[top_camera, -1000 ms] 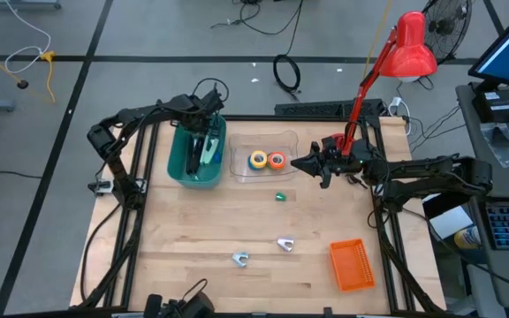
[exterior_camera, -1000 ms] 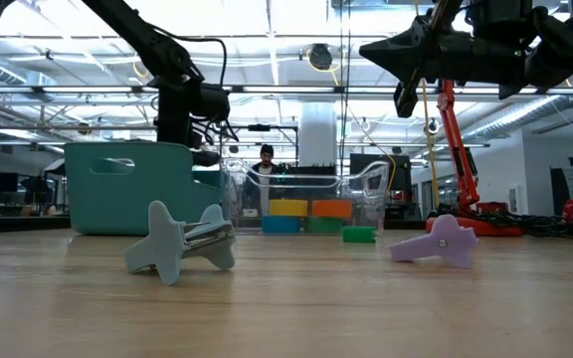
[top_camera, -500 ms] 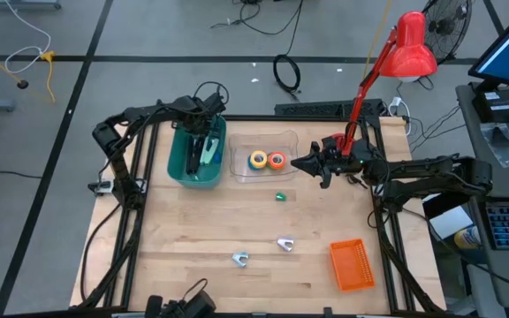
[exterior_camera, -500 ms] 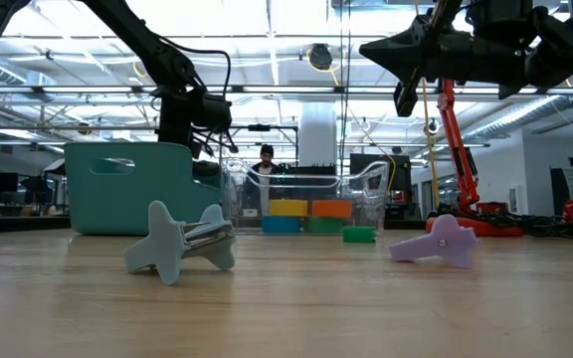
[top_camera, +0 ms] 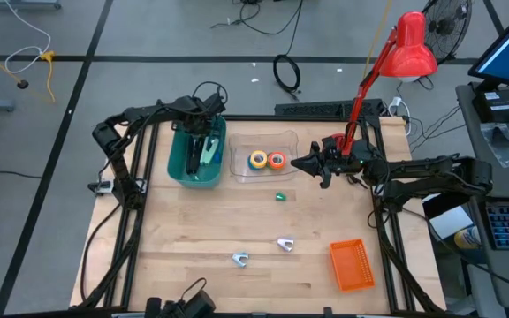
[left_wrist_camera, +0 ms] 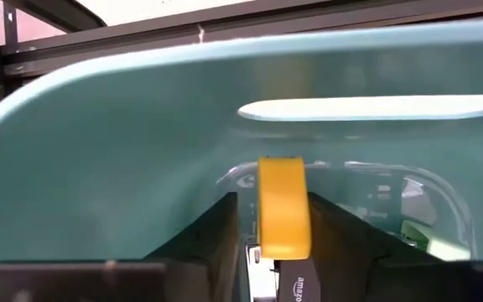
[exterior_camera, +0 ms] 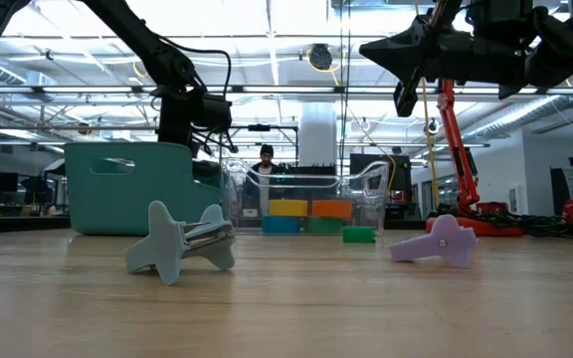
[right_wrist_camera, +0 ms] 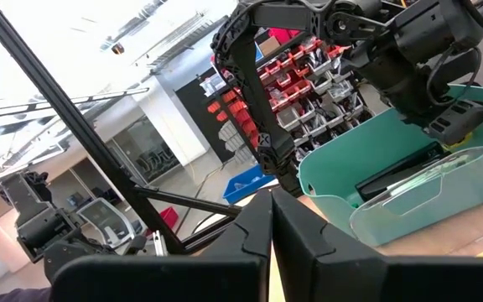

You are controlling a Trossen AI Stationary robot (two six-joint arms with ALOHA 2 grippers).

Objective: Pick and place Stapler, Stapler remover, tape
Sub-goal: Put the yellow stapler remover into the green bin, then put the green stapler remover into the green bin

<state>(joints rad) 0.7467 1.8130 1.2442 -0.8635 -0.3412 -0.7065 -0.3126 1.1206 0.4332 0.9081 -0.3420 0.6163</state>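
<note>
In the high view my left end effector (top_camera: 203, 141) reaches down into the teal bin (top_camera: 180, 170) at the upper left of the desk (top_camera: 193, 238). My right end effector (top_camera: 295, 164) hovers, fingers together and holding nothing, just right of the clear tray (top_camera: 239, 164). The yellow roll (top_camera: 257, 160) and orange roll (top_camera: 277, 160) lie in that tray. The green roll (top_camera: 280, 197) lies loose on the desk just below the tray, and the orange basket (top_camera: 352, 265) sits at lower right. In the low view the blue-grey staple remover (exterior_camera: 182, 242) and the lilac staple remover (exterior_camera: 438, 242) rest on the wood, well apart. I judge them light, hard plastic with sprung jaws, best pinched across the waist between the wings. The rolls look light, stiff and apt to roll, so I would take one flat, across its ring or with one finger through the hollow. In the left wrist view my fingers (left_wrist_camera: 216, 231) stand apart inside the bin with a yellow piece (left_wrist_camera: 283, 210) between them. A gap shows on one side, so I judge it unclamped, and what it belongs to I cannot tell. In the right wrist view a long dark stapler (right_wrist_camera: 401, 174) lies in the bin. It is probably heavier and rigid, best gripped across its middle.
</note>
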